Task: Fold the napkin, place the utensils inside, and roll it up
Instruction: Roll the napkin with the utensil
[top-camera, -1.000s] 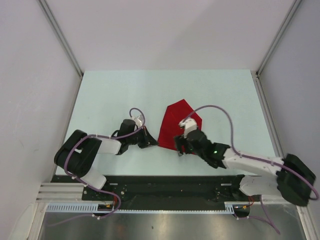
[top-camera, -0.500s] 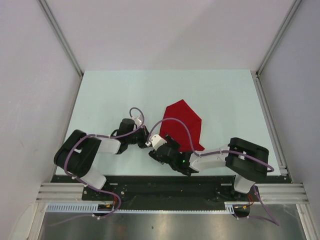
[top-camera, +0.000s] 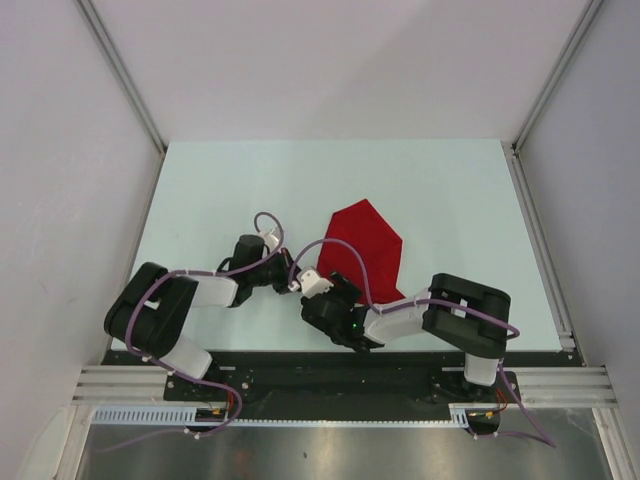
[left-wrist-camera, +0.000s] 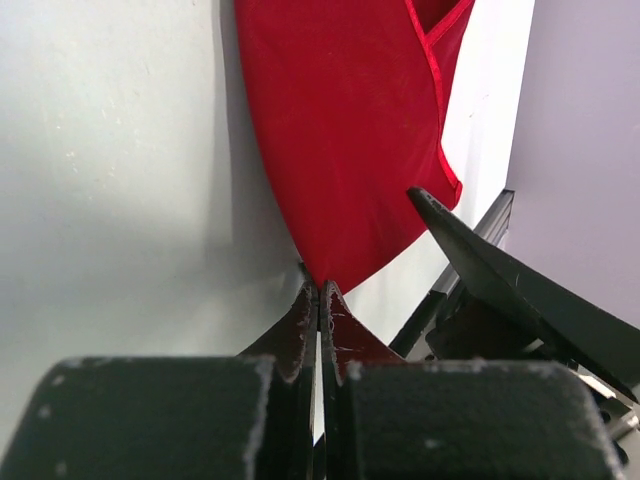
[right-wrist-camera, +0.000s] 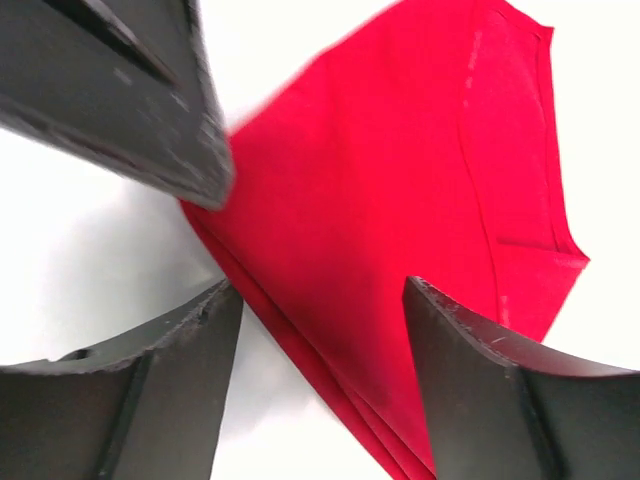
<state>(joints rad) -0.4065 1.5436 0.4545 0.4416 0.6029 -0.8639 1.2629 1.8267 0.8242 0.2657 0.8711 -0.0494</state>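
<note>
The red napkin (top-camera: 368, 245) lies folded on the pale table, with one point towards the far side. My left gripper (top-camera: 293, 283) is shut on the napkin's near-left corner; in the left wrist view the jaws (left-wrist-camera: 320, 292) pinch the tip of the cloth (left-wrist-camera: 340, 130). My right gripper (top-camera: 318, 298) is open right beside it, at the napkin's near-left edge. In the right wrist view its fingers (right-wrist-camera: 320, 330) straddle the layered edge of the napkin (right-wrist-camera: 400, 200) without touching it. No utensils are in view.
The left gripper's dark finger (right-wrist-camera: 130, 90) shows at the upper left of the right wrist view. The right gripper's finger (left-wrist-camera: 500, 280) shows close by in the left wrist view. The table's near rail (top-camera: 330, 365) runs on the near side of both grippers.
My right arm has swung from the napkin's near-right side across to its near-left corner, beside the left gripper. The left gripper has kept its grip and barely moved.
</note>
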